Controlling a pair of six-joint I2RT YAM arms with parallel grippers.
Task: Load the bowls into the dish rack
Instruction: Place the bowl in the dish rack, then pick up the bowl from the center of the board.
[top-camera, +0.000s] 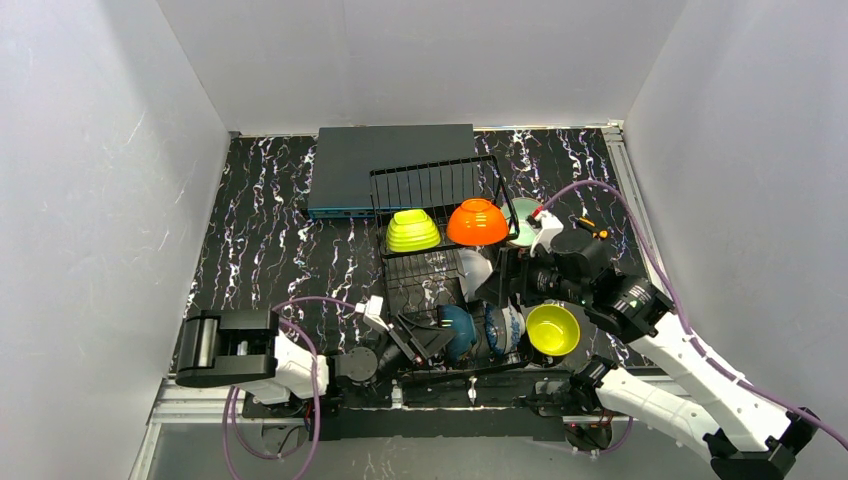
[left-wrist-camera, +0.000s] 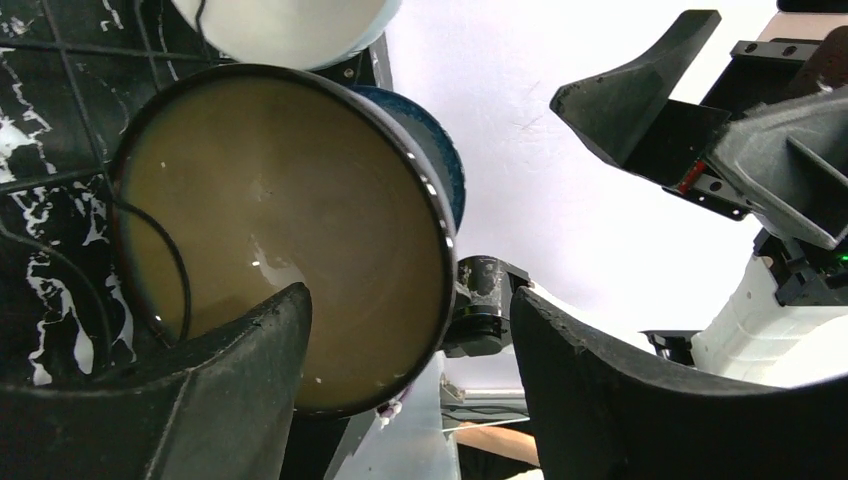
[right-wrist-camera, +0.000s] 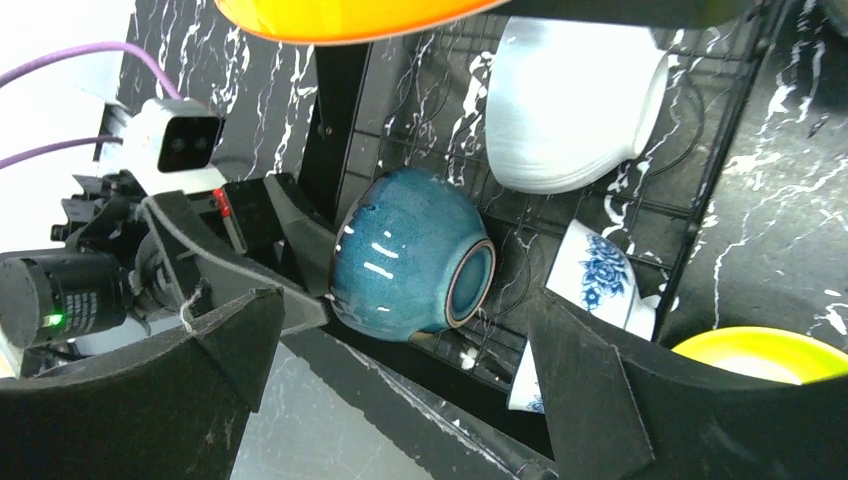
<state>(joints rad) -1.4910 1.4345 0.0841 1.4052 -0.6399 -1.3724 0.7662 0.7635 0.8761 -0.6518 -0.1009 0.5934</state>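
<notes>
Teal bowl rests tilted in the dish rack; left hand, spread astride its rim, should back straight out; right hand gapes empty.

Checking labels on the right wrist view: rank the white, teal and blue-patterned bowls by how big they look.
1-2. white bowl and teal bowl: nearly alike, too close to rank.
3. blue-patterned bowl: clearly the smallest showing, though partly hidden.
</notes>
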